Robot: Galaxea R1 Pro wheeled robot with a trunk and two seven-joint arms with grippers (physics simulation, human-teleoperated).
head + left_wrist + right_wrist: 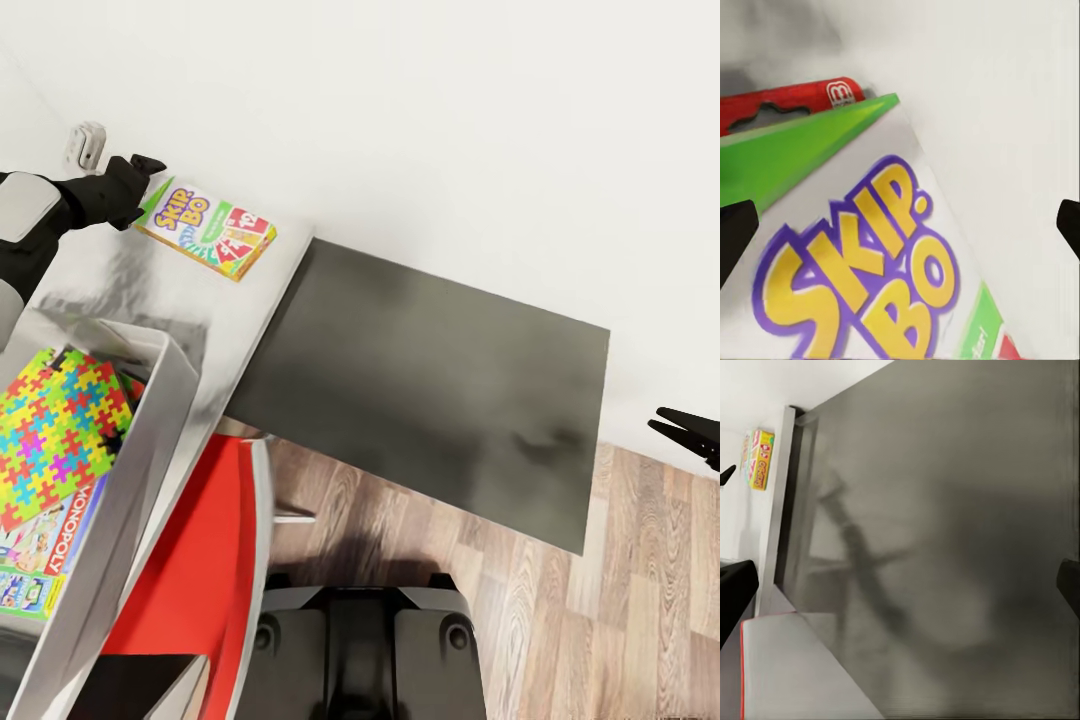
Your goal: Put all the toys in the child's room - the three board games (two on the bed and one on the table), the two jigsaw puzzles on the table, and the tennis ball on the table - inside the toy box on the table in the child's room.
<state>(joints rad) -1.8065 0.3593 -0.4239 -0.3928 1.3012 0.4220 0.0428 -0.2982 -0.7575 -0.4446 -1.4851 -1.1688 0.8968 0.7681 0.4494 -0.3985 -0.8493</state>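
The Skip-Bo box (pixel 207 228) lies flat on the pale worktop (pixel 160 290), close to the wall and near the edge where the dark section (pixel 420 380) begins. Its long axis runs diagonally in the head view, from the far-left corner by the left gripper (pixel 148 166) down toward the dark section; the printed face is up, the green end toward the gripper. The left gripper sits at that green corner with its jaws apart, the box top filling only part of the space between the fingertips (pixel 735 232) in the left wrist view; no contact is confirmed. Risk, as judged: the box lies flat with little edge to pinch, so closing at a corner could skid it along the worktop or against the wall, or twist it out of the grip. The toy box (pixel 150 420) stands nearby, holding a jigsaw (pixel 60 430) and the Monopoly box (pixel 45 565). The right gripper (pixel 690 432) hangs over the floor (pixel 560 620), fingers wide open, holding nothing.
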